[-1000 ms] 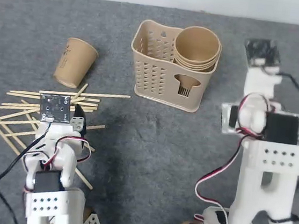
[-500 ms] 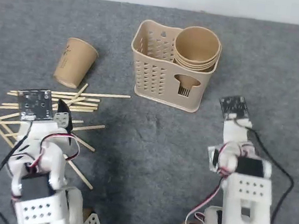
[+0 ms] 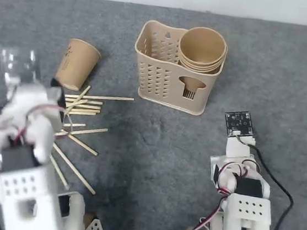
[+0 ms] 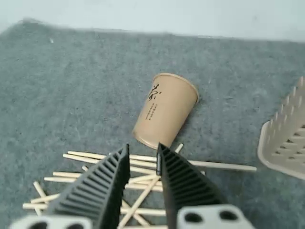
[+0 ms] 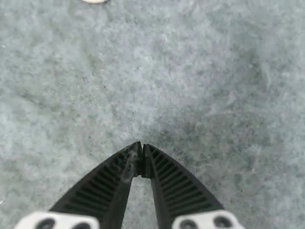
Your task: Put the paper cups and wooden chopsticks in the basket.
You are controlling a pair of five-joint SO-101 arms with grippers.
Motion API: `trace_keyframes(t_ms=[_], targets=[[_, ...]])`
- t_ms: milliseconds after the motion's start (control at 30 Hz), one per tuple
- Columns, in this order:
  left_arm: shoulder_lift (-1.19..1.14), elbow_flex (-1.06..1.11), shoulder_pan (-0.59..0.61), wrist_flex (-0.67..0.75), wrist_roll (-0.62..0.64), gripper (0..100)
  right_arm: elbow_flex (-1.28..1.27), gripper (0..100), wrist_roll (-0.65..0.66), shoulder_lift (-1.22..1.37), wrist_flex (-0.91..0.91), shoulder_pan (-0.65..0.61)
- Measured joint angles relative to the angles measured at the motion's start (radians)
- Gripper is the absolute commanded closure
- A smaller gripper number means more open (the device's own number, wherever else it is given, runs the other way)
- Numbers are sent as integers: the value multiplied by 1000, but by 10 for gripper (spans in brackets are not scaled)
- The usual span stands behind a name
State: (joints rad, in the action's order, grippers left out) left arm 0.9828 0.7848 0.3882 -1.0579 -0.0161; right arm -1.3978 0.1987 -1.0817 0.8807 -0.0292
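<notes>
Loose paper cup lies on its side, far-left of counter, chopsticks just beside it. Judged light, thin-walled, crushable: pinch rim gently. Left claw slightly parted, empty. Right claw clenched, empty.

Bright, flat, even light.
Soft from above; faint shadows hugging basket and paper cup, upper half of frame.

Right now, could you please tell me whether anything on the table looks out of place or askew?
One paper cup lies on its side left of the basket, unlike the cups stacked upright inside it. The wooden chopsticks lie scattered and crossed on the mat near it.
</notes>
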Motion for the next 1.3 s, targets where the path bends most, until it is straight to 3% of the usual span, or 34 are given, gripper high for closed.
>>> trace_keyframes(t_ms=[167, 400, 633, 800, 1300], targets=[[-233, -157, 0, -71, 0, 913, 0, 991, 0, 0, -9, 3], [-381, -270, 43, -212, 0, 913, -34, 991, 0, -3, -46, 0], [-396, -279, 180, -256, -8, 911, -34, 991, 0, -3, -52, 0], [-396, -279, 190, -256, -117, 912, -34, 991, 0, -3, -52, 0], [-477, -485, 215, -414, -132, 913, -34, 991, 0, -3, -52, 0]])
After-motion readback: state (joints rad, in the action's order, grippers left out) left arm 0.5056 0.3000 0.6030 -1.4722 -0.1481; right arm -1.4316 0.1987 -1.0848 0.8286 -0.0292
